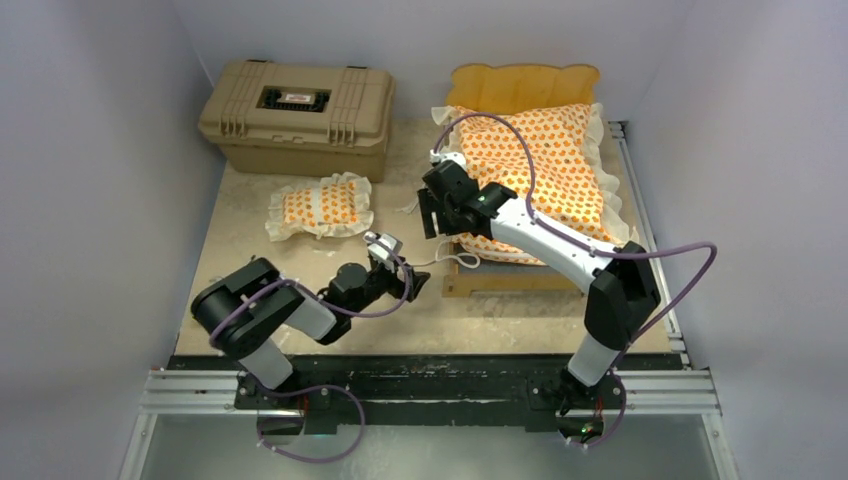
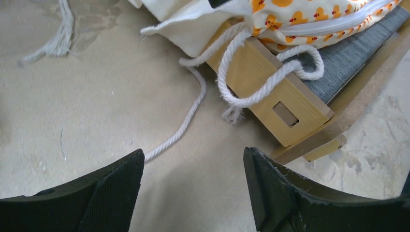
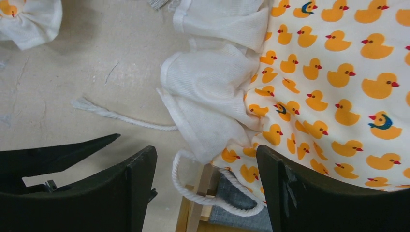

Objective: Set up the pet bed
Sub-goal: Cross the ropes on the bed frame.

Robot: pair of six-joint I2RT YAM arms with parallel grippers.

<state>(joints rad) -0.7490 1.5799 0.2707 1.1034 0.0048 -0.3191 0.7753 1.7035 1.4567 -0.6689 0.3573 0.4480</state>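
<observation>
Two black two-finger tools are being held spread above the pale, scuffed desk point(image 1: 500, 322), and nothing is being pinched by either one. The left tool point(image 2: 193, 159) is being held low over the desk, just beside the near left corner of the small light-wood bed frame point(image 2: 270, 92). Between its wide-set fingers, only bare desk and the end of a loose white twisted cord point(image 2: 181, 128) are being shown; the cord is lying flat and is not being touched. A second white cord point(image 2: 251, 96) is being seen looped over the frame's corner rail, beside the grey woven base point(image 2: 348, 58).

The right tool point(image 3: 207, 154) is being held over the left edge of the orange duck-patterned mattress cushion point(image 3: 338, 72), near its bunched white ruffle point(image 3: 208, 77). One finger is being shown above the patterned fabric and the other above the desk; whether the fabric is being touched cannot be told.

The cushion is being carried by the frame at the far right of the desk, with the scalloped headboard point(image 1: 525, 88) at the far end and the near foot rail left uncovered. The small matching ruffled pillow point(image 1: 322, 205) is lying on the desk well apart from the bed, to its left. It is lying just in front of the closed tan plastic hard case point(image 1: 300, 115), which is standing in the far left corner.
</observation>
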